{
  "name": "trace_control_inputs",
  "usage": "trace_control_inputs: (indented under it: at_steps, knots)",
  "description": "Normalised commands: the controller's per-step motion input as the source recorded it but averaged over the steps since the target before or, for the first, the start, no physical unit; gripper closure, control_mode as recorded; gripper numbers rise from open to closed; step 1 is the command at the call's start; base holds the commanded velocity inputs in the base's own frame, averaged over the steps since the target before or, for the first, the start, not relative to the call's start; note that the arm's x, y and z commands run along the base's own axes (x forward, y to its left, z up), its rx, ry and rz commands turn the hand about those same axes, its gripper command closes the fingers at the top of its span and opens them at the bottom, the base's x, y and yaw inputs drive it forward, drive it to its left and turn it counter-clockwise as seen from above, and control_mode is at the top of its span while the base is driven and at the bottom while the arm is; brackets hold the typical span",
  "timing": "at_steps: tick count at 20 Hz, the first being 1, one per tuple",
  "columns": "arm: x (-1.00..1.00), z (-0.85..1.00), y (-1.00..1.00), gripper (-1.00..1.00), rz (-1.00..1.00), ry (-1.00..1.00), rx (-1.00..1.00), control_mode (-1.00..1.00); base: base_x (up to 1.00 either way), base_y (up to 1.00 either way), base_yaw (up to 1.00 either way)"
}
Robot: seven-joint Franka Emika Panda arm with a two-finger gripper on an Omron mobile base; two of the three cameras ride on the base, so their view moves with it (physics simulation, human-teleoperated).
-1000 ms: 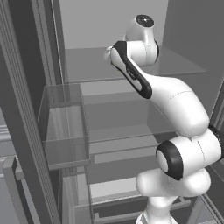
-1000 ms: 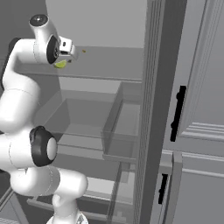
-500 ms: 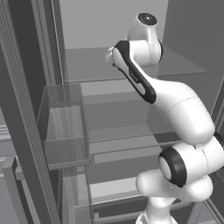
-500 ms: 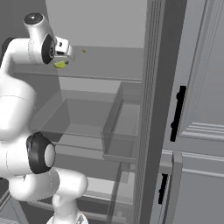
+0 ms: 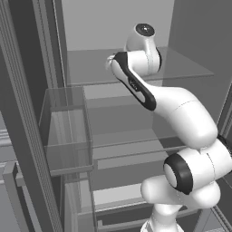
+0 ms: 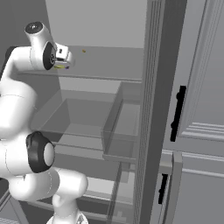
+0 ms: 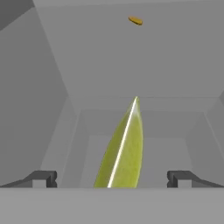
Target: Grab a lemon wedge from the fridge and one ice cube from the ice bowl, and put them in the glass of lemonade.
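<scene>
1. While reaching into the open fridge (image 5: 27,136), held up at the level of the upper shelf (image 5: 90,68), near the shelf's front edge.
2. End effector (image 7: 112,177) spread wide, both dark fingertips (image 7: 41,178) far apart at the bottom of the hand view, gripping nothing.
3. Lemon wedge (image 7: 124,151) lying on the upper shelf, midway between the two fingertips, touching neither; yellow-green, with a pale ridge running along its length and its narrow tip pointing toward the back wall of the fridge.
4. Seen from the right base view as a small yellow-green sliver (image 6: 60,67) just under the white hand, at the shelf's front edge.
5. Small orange speck (image 7: 135,20) farther back on the same shelf, well apart from the wedge; also visible in the right base view (image 6: 84,51); too small to identify.
6. Below the upper shelf, a clear bin (image 5: 68,136) on the door side, plus more pale-grey shelves (image 5: 127,149) lower down.
7. To the right of the fridge in the right base view, pale panelled cabinets (image 6: 205,96) with short black handles (image 6: 177,113).
8. White arm (image 5: 181,118) rising from below the shelves, elbow bent, wrist level with the upper shelf.
</scene>
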Motion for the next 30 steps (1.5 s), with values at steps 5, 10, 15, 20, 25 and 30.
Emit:
trace_control_inputs:
  at_steps: [5,10,15,20,25,30]
  knots:
    - [0.01,0.06,0.00,-1.00,-0.05,0.00,0.00,-1.00,0.00,0.00,0.00]
    - [0.10,0.03,-0.03,-1.00,-0.07,0.01,0.00,-1.00,0.00,0.00,0.00]
    - [0.26,0.06,0.00,-1.00,-0.06,0.05,0.00,-1.00,0.00,0.00,0.00]
    - [0.10,0.13,-0.05,-1.00,0.00,0.01,0.05,-1.00,0.00,0.00,0.00]
    - [0.17,0.21,-0.07,-1.00,0.00,0.00,0.06,-1.00,0.00,0.00,0.00]
    - [0.26,-0.12,0.00,-1.00,0.00,0.06,0.00,-1.00,0.00,0.00,0.00]
